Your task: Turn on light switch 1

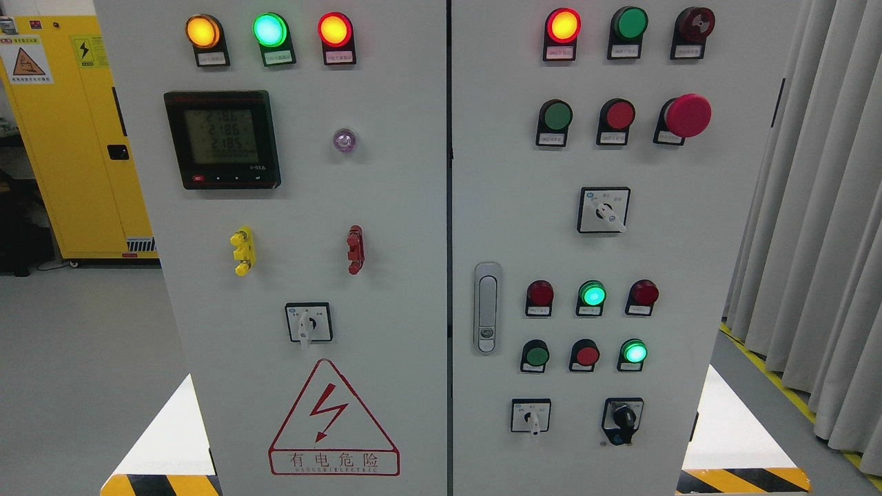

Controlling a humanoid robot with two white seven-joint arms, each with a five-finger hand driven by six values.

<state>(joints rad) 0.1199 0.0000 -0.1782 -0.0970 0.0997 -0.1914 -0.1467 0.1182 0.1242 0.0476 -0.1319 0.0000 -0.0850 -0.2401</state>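
Observation:
A grey electrical cabinet [413,207] with two doors fills the head view. On the right door, a green push button [557,116], a red push button [619,114] and a red mushroom button [687,115] form one row. Lower down sit a green button [535,355], a red button [586,355] and a lit green button [633,353]. Above that row, a lit green lamp [592,295] stands between two dark red lamps. The labels are too small to read, so which control is light switch 1 cannot be told. Neither hand shows.
Rotary selector switches [603,210] [530,415] [308,322] and a black knob [624,417] sit on the doors. A door handle [487,306], a digital meter [222,138], a yellow cabinet [76,138] at the left and grey curtains [820,207] at the right also show.

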